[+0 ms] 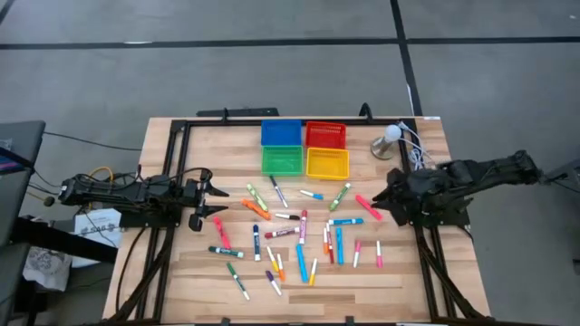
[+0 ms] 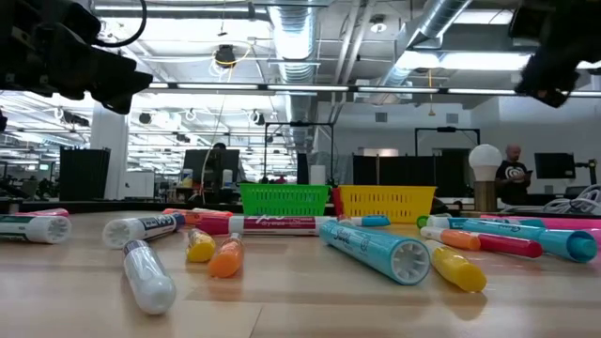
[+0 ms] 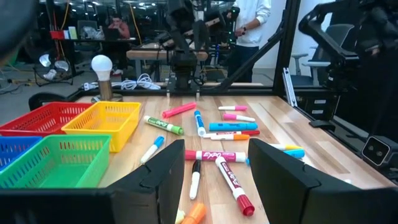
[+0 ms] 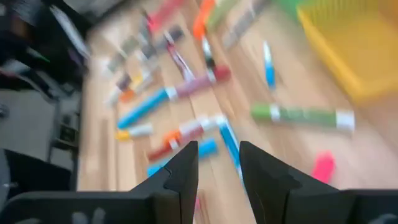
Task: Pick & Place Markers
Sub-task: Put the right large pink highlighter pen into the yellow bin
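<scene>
Even overhead light falls on the pale wooden worktop (image 1: 181, 272), throwing only faint shadows beneath the scattered markers (image 1: 299, 231). At table height, bright ceiling strip lights (image 2: 282, 28) glare above the room, and the nearest marker barrels are soft. The right wrist picture is heavily smeared by motion blur; the left wrist picture is crisp.
</scene>
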Controlling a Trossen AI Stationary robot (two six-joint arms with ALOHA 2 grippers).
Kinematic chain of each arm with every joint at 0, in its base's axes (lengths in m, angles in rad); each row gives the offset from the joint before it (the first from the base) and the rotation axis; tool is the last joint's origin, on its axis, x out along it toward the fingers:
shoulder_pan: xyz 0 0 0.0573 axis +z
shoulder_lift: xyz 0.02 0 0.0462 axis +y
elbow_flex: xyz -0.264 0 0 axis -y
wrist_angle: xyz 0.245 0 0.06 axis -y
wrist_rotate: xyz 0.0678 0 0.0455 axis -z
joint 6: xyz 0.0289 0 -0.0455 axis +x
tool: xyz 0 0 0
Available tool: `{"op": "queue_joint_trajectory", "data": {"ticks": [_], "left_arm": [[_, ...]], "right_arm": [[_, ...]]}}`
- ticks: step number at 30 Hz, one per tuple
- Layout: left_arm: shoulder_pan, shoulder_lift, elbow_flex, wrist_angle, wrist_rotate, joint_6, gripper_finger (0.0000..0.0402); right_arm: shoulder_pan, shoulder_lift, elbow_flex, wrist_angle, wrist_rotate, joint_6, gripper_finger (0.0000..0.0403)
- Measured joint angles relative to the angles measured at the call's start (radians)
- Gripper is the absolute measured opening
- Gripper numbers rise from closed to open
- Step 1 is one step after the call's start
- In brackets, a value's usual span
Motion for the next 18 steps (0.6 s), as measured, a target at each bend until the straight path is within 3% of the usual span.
{"op": "queue_joint_trajectory", "data": {"ticks": [11, 18], "left_arm": [[0.0, 0.0, 0.0, 0.008, 0.0, 0.0, 0.0178], [0.0, 0.0, 0.0, 0.014, 0.0, 0.0, 0.0178]], "right_arm": [[0.005, 0.289, 0.052, -0.051, -0.023, 0.333, 0.0109], [0.005, 0.377, 0.052, -0.057, -0.093, 0.329, 0.0109]]}}
